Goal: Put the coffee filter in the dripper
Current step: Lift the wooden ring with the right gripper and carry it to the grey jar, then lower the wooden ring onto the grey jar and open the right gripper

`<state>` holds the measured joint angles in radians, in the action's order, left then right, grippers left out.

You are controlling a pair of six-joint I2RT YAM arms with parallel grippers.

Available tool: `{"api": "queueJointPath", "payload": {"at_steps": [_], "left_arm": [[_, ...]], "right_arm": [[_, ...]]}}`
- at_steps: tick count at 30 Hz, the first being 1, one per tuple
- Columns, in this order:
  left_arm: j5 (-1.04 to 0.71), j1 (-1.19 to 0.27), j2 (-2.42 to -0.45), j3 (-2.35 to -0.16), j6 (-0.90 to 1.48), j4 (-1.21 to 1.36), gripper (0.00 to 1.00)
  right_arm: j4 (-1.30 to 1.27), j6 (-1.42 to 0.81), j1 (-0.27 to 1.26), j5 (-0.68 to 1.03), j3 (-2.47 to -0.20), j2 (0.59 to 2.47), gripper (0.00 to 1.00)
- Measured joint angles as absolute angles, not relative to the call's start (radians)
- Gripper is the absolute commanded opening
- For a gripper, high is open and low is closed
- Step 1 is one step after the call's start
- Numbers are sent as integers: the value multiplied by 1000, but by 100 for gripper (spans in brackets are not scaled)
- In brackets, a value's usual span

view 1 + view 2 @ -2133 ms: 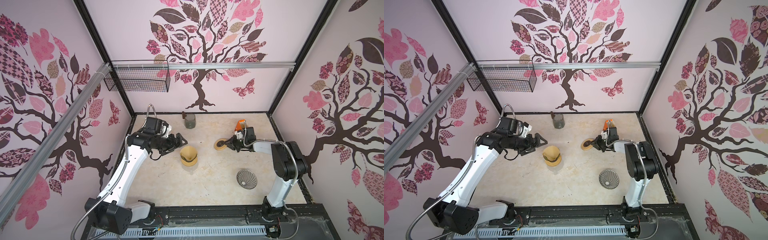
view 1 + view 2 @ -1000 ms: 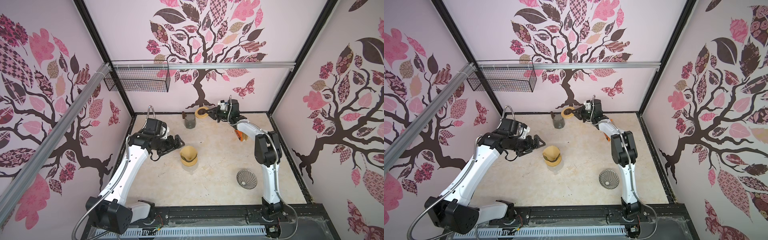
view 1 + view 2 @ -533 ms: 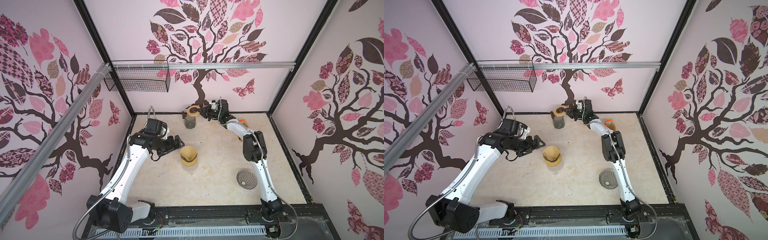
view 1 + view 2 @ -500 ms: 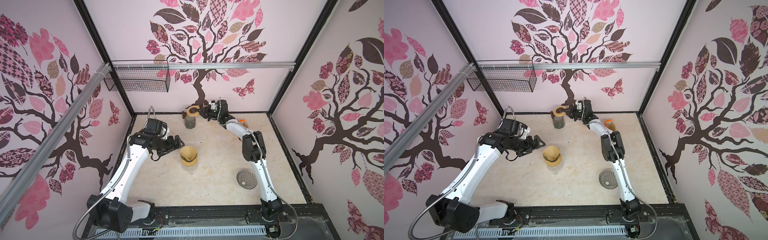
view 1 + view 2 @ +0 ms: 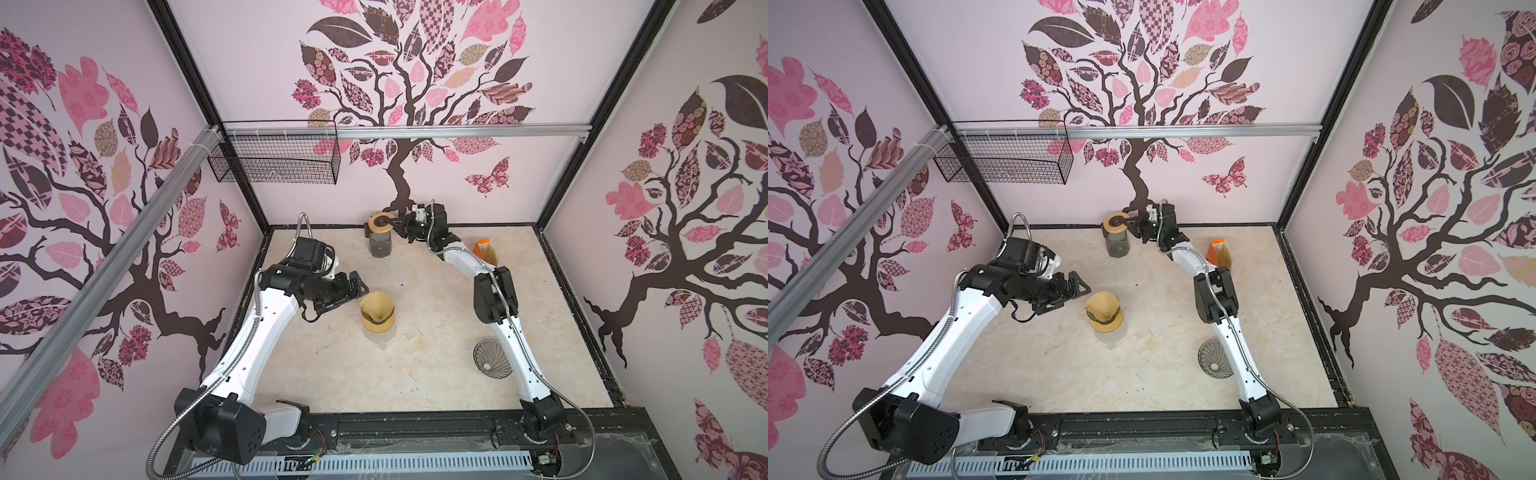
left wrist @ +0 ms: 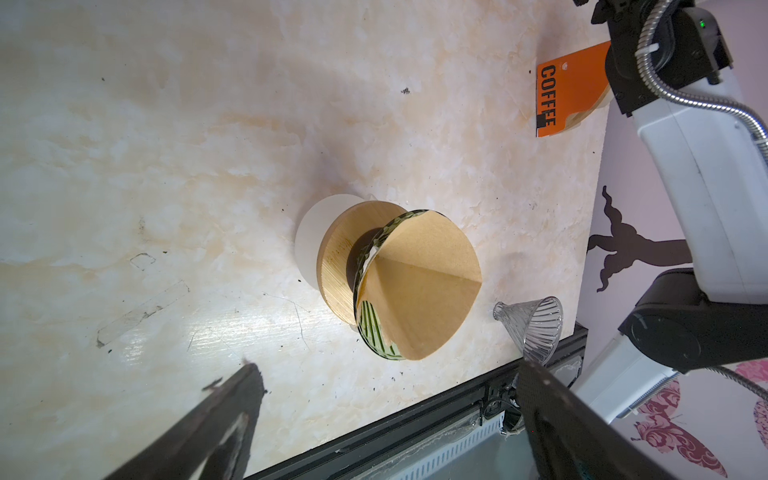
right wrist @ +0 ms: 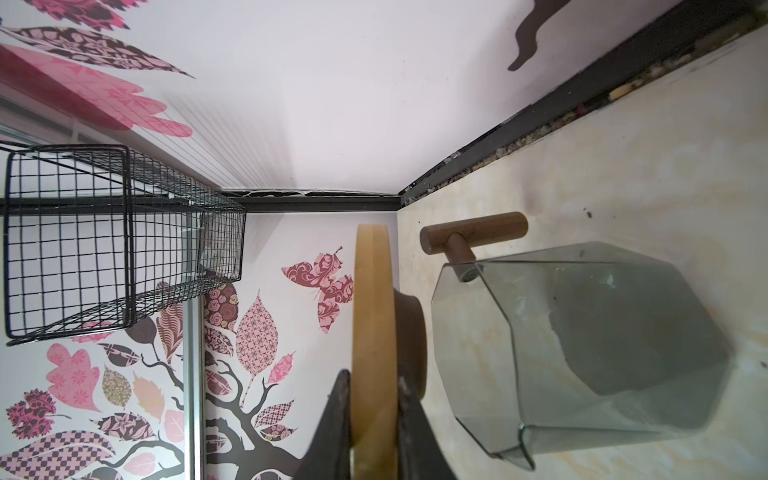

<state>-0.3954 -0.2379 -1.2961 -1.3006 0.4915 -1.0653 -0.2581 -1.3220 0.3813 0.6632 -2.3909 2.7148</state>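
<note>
coffee filter (image 6: 419, 286) sits in the dripper (image 6: 370, 330) near the wide-open left gripper (image 5: 357, 293) (right gripper (image 7: 374, 376) pinches a wooden ring (image 7: 372, 311)).

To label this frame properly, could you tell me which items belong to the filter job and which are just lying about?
Job: coffee filter, dripper, left tool.
Not part: glass carafe, wooden ring in right tool, clear funnel, orange coffee pack, wire basket.
</note>
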Motion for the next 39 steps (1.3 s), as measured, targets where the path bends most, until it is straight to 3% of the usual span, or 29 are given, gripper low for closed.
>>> {"api": "queueJointPath", "payload": {"at_steps": [25,39], "left_arm": [[-374,-233,-1301,-1301,471,-1082,98],[-370,-223,-1301,-1301,469,-1087,98]], "right_arm": [[-246,-1328,410,611,-2447,2790,12],[-218,-1312,409,595,-2447,2790,24]]}}
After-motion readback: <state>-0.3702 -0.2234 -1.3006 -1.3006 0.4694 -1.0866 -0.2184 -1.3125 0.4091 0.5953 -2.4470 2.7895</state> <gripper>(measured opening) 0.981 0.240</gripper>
